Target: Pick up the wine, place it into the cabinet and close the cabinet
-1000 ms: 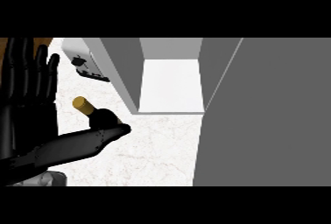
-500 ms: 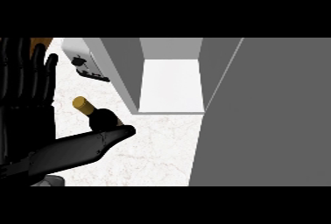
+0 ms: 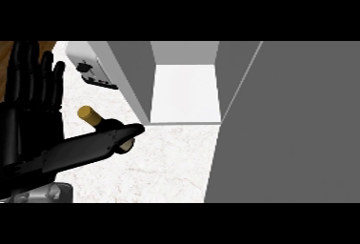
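Note:
The wine bottle (image 3: 89,114) stands on the marble counter (image 3: 165,167); only its tan cork top and a bit of dark neck show. My left hand (image 3: 28,128) is at the view's left, open with fingers pointing up. Its thumb (image 3: 98,145) stretches right across the front of the bottle and hides the body. The bottle sits in the gap between thumb and fingers; I cannot tell whether they touch. The cabinet (image 3: 184,90) is open just right of the bottle, with a white inside. My right hand is out of sight.
The cabinet's grey door (image 3: 288,128) stands open and fills the right side of the view. The cabinet's grey side wall (image 3: 130,71) lies between bottle and opening. A white and black device (image 3: 95,74) sits on the counter behind the bottle.
My left thumb has slid a little right and up along the bottle's front. The bottle has stayed in place.

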